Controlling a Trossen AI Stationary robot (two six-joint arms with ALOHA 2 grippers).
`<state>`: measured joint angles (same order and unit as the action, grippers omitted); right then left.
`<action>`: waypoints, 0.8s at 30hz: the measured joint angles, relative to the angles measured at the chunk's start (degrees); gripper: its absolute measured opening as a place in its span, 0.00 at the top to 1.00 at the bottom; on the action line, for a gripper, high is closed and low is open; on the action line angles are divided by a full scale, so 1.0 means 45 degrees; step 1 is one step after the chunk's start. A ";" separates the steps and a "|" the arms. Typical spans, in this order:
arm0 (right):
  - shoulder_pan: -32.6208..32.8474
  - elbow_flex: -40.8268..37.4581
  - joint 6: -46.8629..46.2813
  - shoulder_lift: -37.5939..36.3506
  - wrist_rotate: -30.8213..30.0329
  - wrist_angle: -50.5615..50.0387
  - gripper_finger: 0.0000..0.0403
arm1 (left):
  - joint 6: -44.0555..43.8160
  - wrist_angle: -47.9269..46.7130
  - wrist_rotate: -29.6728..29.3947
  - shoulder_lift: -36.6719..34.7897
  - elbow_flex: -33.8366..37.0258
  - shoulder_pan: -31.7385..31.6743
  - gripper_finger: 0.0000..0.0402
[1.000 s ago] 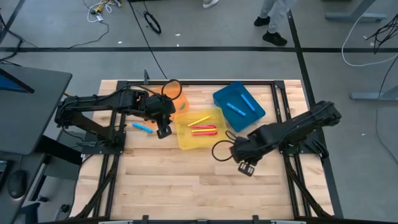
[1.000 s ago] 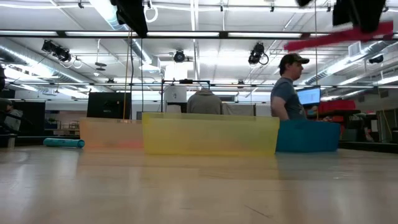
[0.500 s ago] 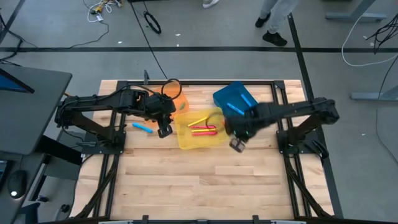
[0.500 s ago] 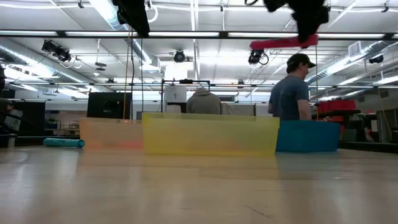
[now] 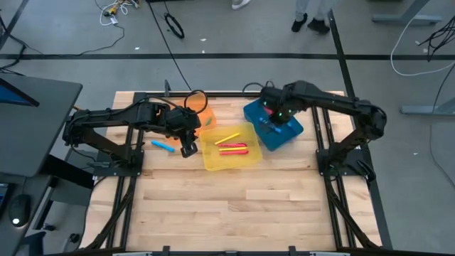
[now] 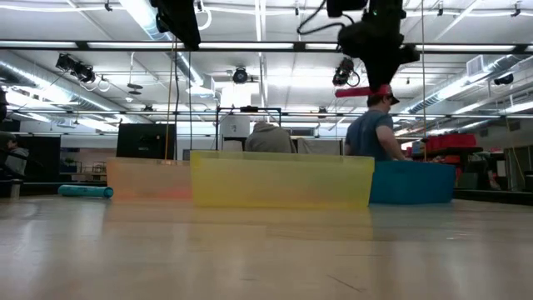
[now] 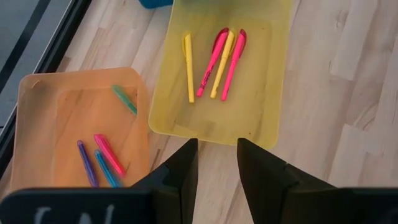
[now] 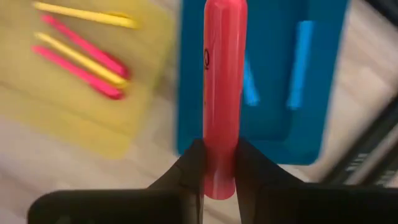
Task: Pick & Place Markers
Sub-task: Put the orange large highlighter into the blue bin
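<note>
My right gripper point(image 5: 278, 119) hangs over the blue bin point(image 5: 287, 135), shut on a red marker point(image 8: 221, 93). Two blue markers point(image 8: 298, 65) lie on that bin's floor. The yellow bin point(image 5: 229, 147) holds yellow and pink markers point(image 7: 214, 62). In the orange bin point(image 7: 81, 124) lie green, pink, purple and blue markers. One blue marker point(image 5: 163, 145) lies on the table left of the bins. My left gripper point(image 7: 216, 163) stays open and empty above the table, between the orange and yellow bins. My right gripper pinches the red marker near one end point(image 8: 219, 163) between its two fingers. The fingers come from above, pointing down, and lie across the marker. The marker point(image 6: 360, 92) sticks out level to one side, lifted clear, high above the blue bin.
The three bins stand side by side on the far half of the wooden table point(image 5: 234, 206); its near half is bare wood. A dark frame rail point(image 5: 318, 124) runs just right of the blue bin. A person point(image 6: 375, 137) stands in the room behind.
My right gripper has swung from the near right of the table toward the far edge, rising slightly and rolling its wrist, and now hangs over the blue bin. The red marker has travelled with it, level and clear.
</note>
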<state>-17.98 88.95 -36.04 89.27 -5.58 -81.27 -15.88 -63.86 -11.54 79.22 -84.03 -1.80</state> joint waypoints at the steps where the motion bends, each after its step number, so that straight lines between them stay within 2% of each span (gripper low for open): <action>1: -0.0329 -0.0072 0.0412 -0.0003 -0.0010 -0.0059 0.88 | 0.0000 0.0000 -0.0002 0.0000 0.0000 0.0000 0.71; 7: -0.1662 -0.1710 0.1957 -0.0007 0.0165 0.0440 0.88 | -0.0065 0.0000 -0.0001 0.0000 0.0000 0.0000 0.71; 16: -0.2892 -0.5557 0.3098 0.0010 0.1447 0.4196 0.88 | -0.0345 0.0000 -0.0077 0.0000 0.0000 0.0000 0.71; 20: -0.3526 -0.6345 0.3756 0.0010 0.1244 0.5138 0.88 | -0.0350 0.0005 -0.0094 0.0000 0.0000 0.0000 0.71; 24: -0.4121 -0.6383 0.4463 0.0272 0.1014 0.5281 0.88 | -0.0436 0.0024 -0.0094 0.0000 0.0000 0.0000 0.71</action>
<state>-36.53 60.23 -15.95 90.50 -1.02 -57.50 -17.84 -63.75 -11.97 79.22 -84.03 -1.80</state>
